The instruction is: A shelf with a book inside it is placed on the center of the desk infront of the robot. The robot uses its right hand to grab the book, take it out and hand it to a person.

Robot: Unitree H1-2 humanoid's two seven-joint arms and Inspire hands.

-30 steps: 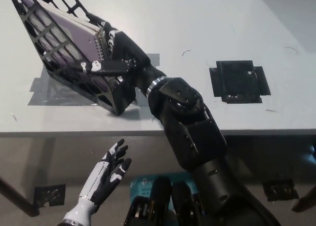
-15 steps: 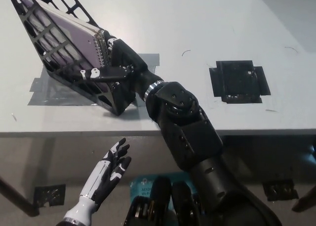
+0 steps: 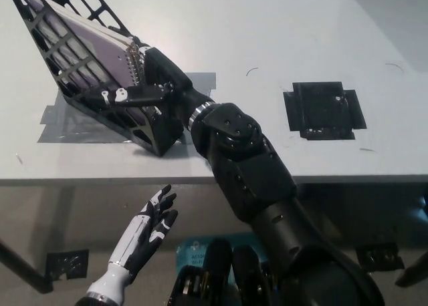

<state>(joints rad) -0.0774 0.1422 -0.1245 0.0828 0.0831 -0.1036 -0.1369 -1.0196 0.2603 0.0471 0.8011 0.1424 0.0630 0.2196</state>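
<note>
Right hand pushed deeper into shelf, fingers against book

Shelf: black openwork plastic, matt. Spiral-bound book inside shelf: smooth pale purple cover, metal wire binding. Desk: smooth matt light grey top. Grey tape under shelf: dull. Right hand: glossy black plastic, shiny metal wrist ring.

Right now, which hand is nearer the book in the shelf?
Right. The black right hand is at the shelf's open end, against the book's spiral edge. The white left hand rests open below the desk edge.
</note>
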